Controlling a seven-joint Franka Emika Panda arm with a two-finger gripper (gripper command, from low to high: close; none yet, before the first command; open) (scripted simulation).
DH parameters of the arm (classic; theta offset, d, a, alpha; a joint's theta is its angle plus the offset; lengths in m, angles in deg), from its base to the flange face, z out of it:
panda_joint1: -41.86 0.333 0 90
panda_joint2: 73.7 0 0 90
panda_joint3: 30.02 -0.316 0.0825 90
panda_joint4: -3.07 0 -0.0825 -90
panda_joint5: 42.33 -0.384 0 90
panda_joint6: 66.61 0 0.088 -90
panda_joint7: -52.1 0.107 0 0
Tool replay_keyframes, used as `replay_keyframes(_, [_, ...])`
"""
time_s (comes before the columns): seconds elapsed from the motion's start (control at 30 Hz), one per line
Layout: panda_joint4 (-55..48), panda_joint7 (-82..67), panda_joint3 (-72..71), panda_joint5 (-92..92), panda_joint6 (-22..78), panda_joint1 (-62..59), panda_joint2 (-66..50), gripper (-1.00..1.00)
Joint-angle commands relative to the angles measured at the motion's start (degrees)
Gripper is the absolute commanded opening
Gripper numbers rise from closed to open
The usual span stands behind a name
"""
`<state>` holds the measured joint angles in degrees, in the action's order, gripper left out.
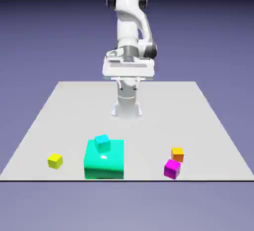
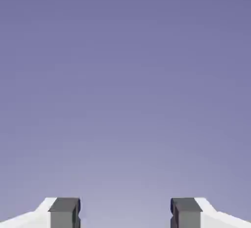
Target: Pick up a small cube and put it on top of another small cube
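The small magenta cube (image 1: pixel 172 168) rests on the table near its front edge, toward the exterior view's right. A small orange cube (image 1: pixel 177 154) sits just behind it, almost touching. My gripper (image 1: pixel 128 79) hangs high above the far part of the table, close to the robot's base and far from both cubes. In the hand view only the blue-violet backdrop shows. My gripper (image 2: pixel 125 212) is open there, its two grey fingertips (image 2: pixel 64 211) wide apart with nothing between them.
A large teal block (image 1: pixel 104 161) stands front and centre with a small cyan cube (image 1: pixel 102 142) on its top rear. A small yellow cube (image 1: pixel 55 160) lies at the exterior view's left. The table's front edge (image 1: pixel 127 179) runs just before the cubes.
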<state>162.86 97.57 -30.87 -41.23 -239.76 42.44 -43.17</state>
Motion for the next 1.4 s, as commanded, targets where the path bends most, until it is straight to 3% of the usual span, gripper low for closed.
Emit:
replay_keyframes(0.0, [-1.0, 2.5, -0.7, 0.9, 0.7, -0.1, -1.8, 0.0])
replay_keyframes(0.97, [-30.0, 74.8, -21.4, 27.2, 21.3, -2.7, -52.9, 0.0])
replay_keyframes(1.2, [-33.9, 81.0, -14.2, 34.5, 15.0, 2.8, -63.5, 0.0])
replay_keyframes(1.23, [-33.9, 81.0, -14.2, 34.5, 15.0, 2.8, -63.5, -1.0])
replay_keyframes(1.37, [-31.7, 77.7, -18.9, 30.1, 19.1, -0.7, -57.2, -1.0])
